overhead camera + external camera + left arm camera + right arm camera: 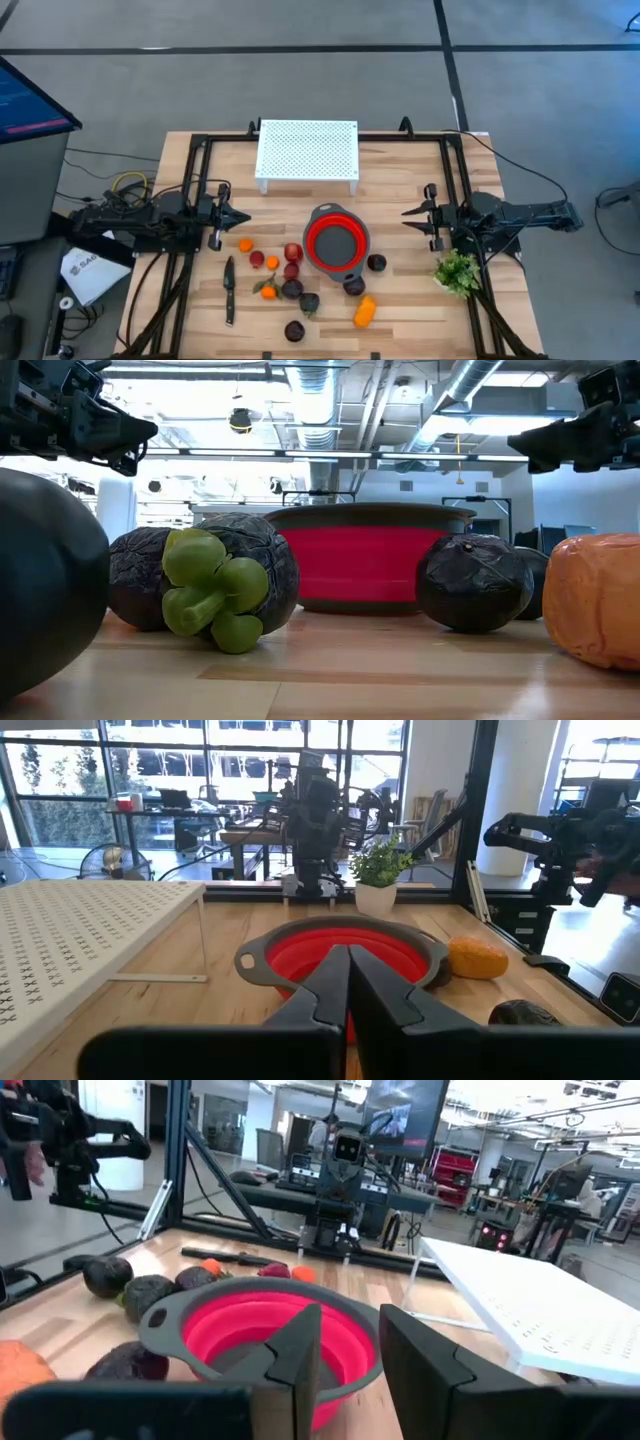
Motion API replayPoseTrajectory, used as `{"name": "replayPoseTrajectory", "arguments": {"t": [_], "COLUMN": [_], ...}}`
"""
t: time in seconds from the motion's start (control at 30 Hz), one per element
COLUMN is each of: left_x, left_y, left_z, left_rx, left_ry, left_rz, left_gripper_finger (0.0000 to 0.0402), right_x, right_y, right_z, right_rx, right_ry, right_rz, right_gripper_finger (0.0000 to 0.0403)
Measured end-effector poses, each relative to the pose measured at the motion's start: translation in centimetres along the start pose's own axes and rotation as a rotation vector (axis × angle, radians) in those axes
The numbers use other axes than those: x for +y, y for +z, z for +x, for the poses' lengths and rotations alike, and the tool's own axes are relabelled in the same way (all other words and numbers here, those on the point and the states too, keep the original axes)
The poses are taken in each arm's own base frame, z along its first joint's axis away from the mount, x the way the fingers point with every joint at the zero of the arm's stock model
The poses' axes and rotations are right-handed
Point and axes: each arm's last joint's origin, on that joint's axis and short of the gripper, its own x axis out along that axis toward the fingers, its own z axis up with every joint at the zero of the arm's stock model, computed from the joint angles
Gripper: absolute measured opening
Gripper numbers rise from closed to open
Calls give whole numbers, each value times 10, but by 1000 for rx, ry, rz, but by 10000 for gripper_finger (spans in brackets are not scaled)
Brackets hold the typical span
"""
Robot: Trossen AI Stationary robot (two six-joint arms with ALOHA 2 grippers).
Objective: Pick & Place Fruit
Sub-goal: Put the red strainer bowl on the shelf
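Note:
The fruit lies on the wooden table around a red bowl [337,240]. Orange [245,244], red [292,252] and dark purple [291,290] pieces sit left of the bowl and toward the near edge. Two dark pieces [376,263] and an orange one [365,312] are on the bowl's near right. My left gripper [240,216] hovers left of the bowl, above the table, fingers shut [348,960]. My right gripper [408,213] hovers right of the bowl, fingers open [350,1335]. Both point at the bowl [340,945] and touch nothing.
A white perforated rack [307,153] stands beyond the bowl at the far side. A slim black knife [229,290] lies near left of the fruit. A green leafy sprig [458,272] sits under the right arm. Black frame rails [190,180] run along both table sides.

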Motion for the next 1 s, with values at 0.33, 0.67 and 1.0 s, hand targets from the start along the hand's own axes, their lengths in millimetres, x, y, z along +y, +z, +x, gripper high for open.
{"name": "replayPoseTrajectory", "arguments": {"t": [0.33, 0.67, 1.0], "left_x": [0, 1, 1], "left_y": [4, 6, 8], "left_z": [0, 0, 0], "left_rx": [-42, -67, -86], "left_ry": [-1, 27, 40], "left_rz": [4, 38, 40], "left_gripper_finger": [1, 1, 1], "right_x": [-8, -12, -12], "right_y": [41, 59, 52], "right_z": [-10, -21, -6], "right_rx": [-448, -677, -562], "right_ry": [-35, -25, -60], "right_rz": [150, 255, 362], "right_gripper_finger": [98, 98, 98]}}
